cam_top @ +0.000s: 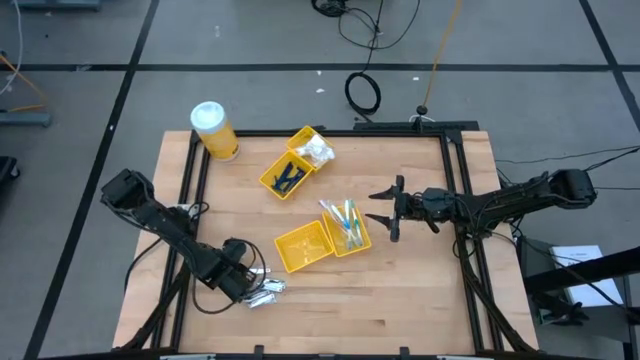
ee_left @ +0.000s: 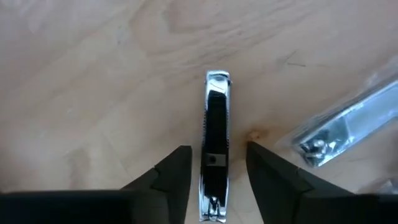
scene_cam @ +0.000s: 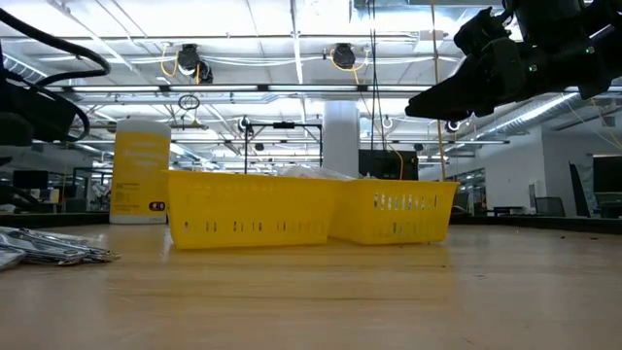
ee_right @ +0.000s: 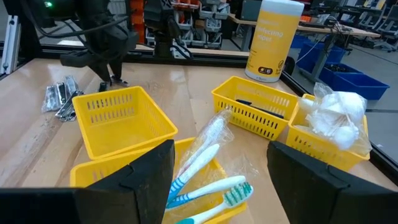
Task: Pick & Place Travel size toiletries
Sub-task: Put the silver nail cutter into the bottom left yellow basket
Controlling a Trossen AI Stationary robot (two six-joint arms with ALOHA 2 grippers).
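A silver nail-clipper-like piece [ee_left: 216, 124] lies flat on the wooden table. My left gripper [ee_left: 217, 152] points down over it at the near left [cam_top: 243, 275], open, one finger on each side of the piece with a small gap to each. More silver pieces in clear wrap [ee_left: 348, 127] lie just beside it [cam_top: 266, 291] [scene_cam: 49, 248]. My right gripper [cam_top: 385, 210] hangs open above the table at the right, beside the trays, with nothing between its fingers [ee_right: 217, 168].
Several yellow trays stand mid-table: one bare [cam_top: 303, 247], one with toothbrushes [cam_top: 348, 226], one with dark-blue sticks [cam_top: 287, 177], one with white packets [cam_top: 314, 149]. A yellow jar with a white lid [cam_top: 213, 130] stands far left. Black rails [cam_top: 462, 200] border the table.
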